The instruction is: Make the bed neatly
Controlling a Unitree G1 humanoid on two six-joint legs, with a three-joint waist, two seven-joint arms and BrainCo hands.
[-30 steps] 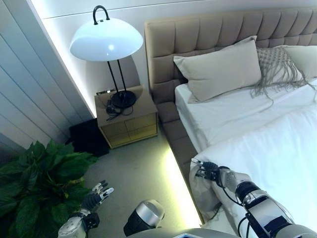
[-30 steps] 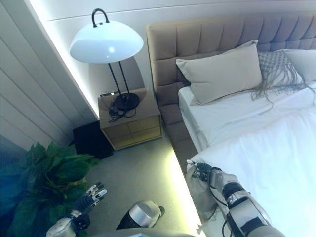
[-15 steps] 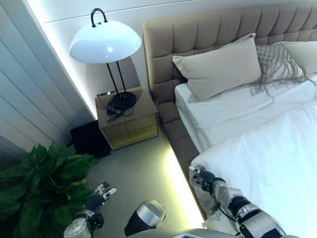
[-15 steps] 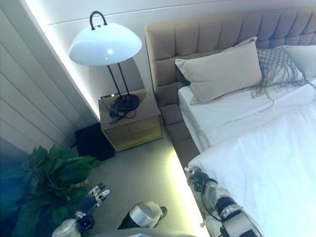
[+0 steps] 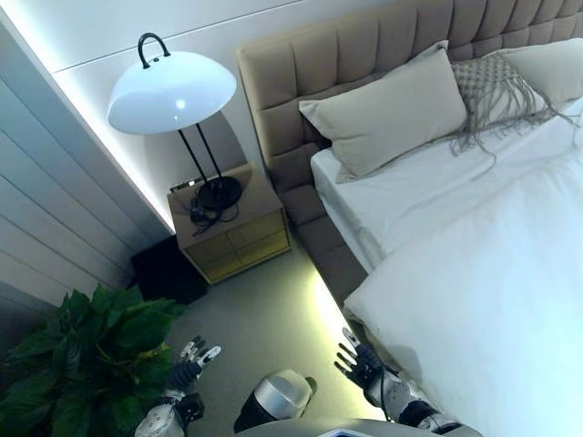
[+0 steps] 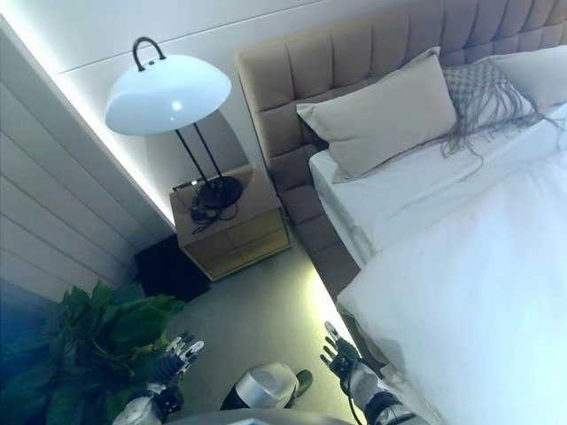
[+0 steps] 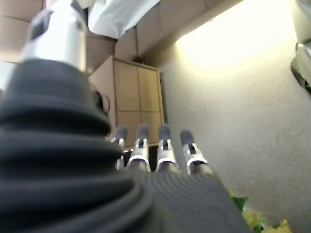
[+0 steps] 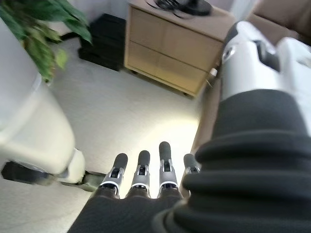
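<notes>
We see the bed [image 5: 474,209] filling the right half of the frame, its white duvet [image 5: 492,291] spread over the lower right with its near corner hanging at the bed's edge. A tufted beige headboard [image 5: 364,64] runs along the top, with a beige pillow [image 5: 387,114] and a fringed cushion [image 5: 496,91] leaning on it. At upper left a white dome lamp [image 5: 170,91] stands on a wooden nightstand [image 5: 232,228], a black box [image 5: 168,269] beside it. A leafy plant [image 5: 77,364] fills the lower left. Our right hand [image 5: 362,362] hangs over the lit floor [image 5: 264,319] just beside the duvet corner, fingers spread, holding nothing. Our left hand [image 5: 191,360] hovers by the plant, fingers straight.
</notes>
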